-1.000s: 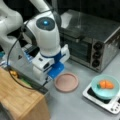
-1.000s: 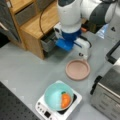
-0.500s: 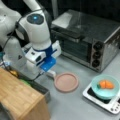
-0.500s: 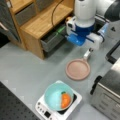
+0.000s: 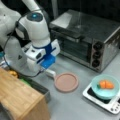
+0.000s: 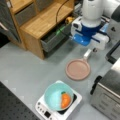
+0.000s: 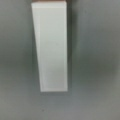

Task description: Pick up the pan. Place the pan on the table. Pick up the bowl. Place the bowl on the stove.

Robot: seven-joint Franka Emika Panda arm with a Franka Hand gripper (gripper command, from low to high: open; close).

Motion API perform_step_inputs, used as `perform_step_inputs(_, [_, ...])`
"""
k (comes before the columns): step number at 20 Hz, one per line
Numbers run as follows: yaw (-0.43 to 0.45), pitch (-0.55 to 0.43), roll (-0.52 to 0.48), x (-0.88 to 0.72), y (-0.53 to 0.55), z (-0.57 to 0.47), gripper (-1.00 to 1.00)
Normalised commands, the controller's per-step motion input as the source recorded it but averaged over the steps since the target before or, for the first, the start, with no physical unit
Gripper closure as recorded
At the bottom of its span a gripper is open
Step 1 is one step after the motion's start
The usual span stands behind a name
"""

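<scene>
The hand (image 5: 47, 65) (image 6: 90, 48) hangs above the pan's white handle (image 7: 51, 47); I cannot tell whether its fingers are apart or together. The pink pan (image 5: 66, 82) (image 6: 78, 69) lies flat on the grey desk (image 5: 75, 107) (image 6: 22, 67). The teal bowl (image 5: 105, 87) (image 6: 58, 96), holding an orange, green-tipped piece (image 6: 65, 99), sits on the stove (image 5: 100, 100) (image 6: 47, 112). No writing is legible.

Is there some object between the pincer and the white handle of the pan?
Nothing visible. The pincer hangs right above the handle of the pan, which lies on the table; the wrist view shows only the handle.
</scene>
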Motion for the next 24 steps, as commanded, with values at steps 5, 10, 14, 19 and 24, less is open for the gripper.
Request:
perform_step_inputs(5, [0.071,-0.144,-0.055,-0.04,0.04,-0.11,-1.0])
perform_step_inputs(10, [0.088,-0.128,-0.043,0.02,0.06,-0.18,-1.0])
perform_step_inputs(14, [0.12,-0.05,-0.05,0.04,0.05,-0.14,-1.0])
perform_step_inputs(19, [0.137,-0.039,-0.068,0.0,0.03,-0.05,-1.0])
perform_step_inputs(24, [0.135,-0.053,-0.086,-0.04,0.03,-0.1,-1.0])
